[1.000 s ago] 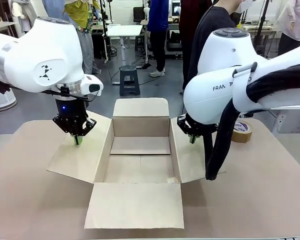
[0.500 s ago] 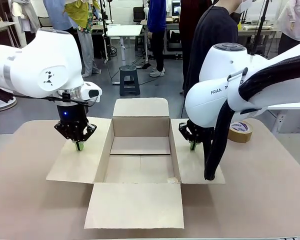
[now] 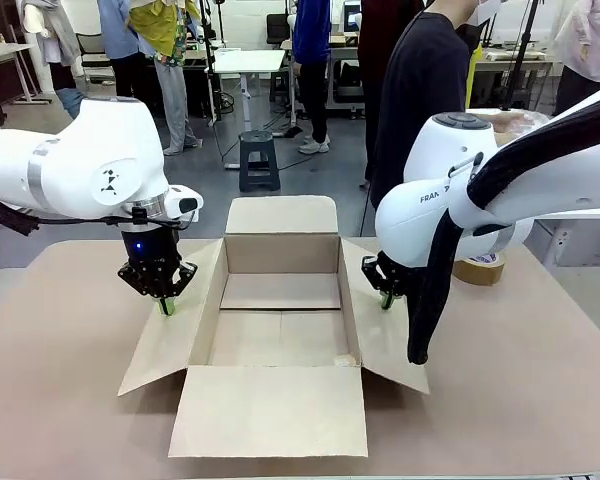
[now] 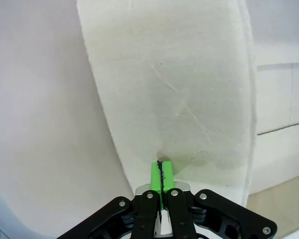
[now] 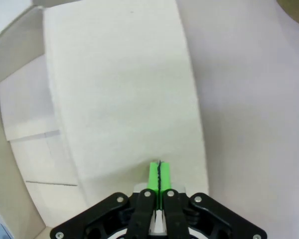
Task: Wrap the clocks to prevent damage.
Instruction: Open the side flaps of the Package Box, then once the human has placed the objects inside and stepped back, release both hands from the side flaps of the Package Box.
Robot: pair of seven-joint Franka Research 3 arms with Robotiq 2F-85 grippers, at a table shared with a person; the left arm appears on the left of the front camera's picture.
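Observation:
The clocks are out of view. An open cardboard box stands mid-table with its flaps spread outward. My left gripper is shut with nothing between its pads, and its tip rests on the box's left flap. The left wrist view shows the same gripper with its pads together against the pale flap. My right gripper is also shut and holds nothing. Its tip sits on the right flap. In the right wrist view this gripper presses on that flap.
A roll of brown tape lies on the table behind my right arm. A person in a black top stands at the far side. The front flap lies flat toward the near edge.
Both grippers have come slightly lower and closer to the box walls. The two side flaps now slope instead of lying flat. The person is still in about the same place.

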